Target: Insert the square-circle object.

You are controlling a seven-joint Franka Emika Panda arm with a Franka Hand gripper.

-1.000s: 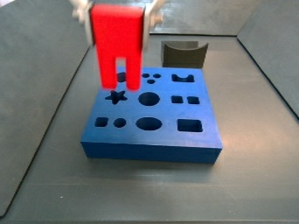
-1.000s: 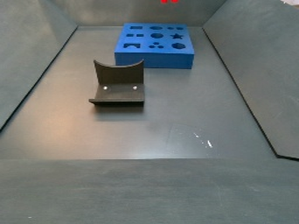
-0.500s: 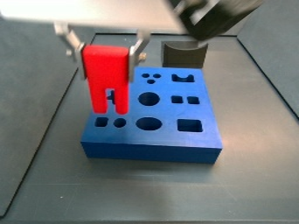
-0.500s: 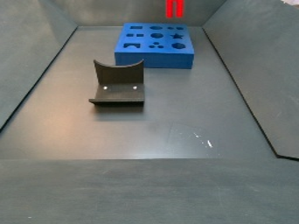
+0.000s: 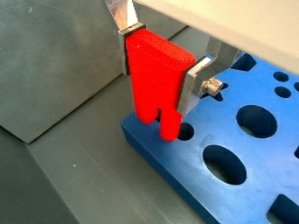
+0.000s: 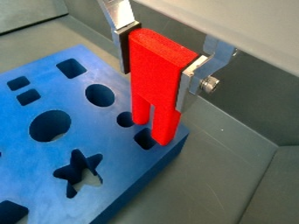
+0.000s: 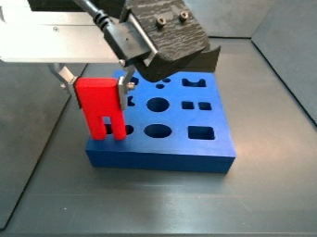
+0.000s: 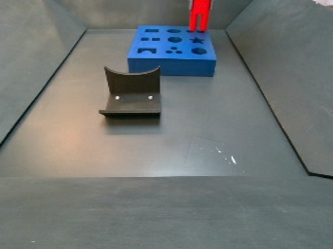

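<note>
Worktop [image 8: 169, 156] is lying bare and grey nearest the watcher in a side view, and the fixture [image 8: 130, 92] is standing on it, well apart from the rest. Farther back the blue block [image 8: 173, 50] is sitting flat, its top cut with shaped holes. Over one corner of that block the gripper [image 5: 160, 63] is hanging, its jaws clenching the upper body of the square-circle object [image 5: 156, 80] from two opposite sides; the silver fingers [image 6: 195, 73] are pressing flat against the red plastic, parted only by the width of the piece. The red piece is standing upright with its two prongs pointing down. In both wrist views the prong tips are reaching the block's top at the corner holes, both prongs still outside the holes, their tips beside them. In a side view the red piece [image 7: 99, 108] is standing at the block's near left corner [image 7: 161, 130].
</note>
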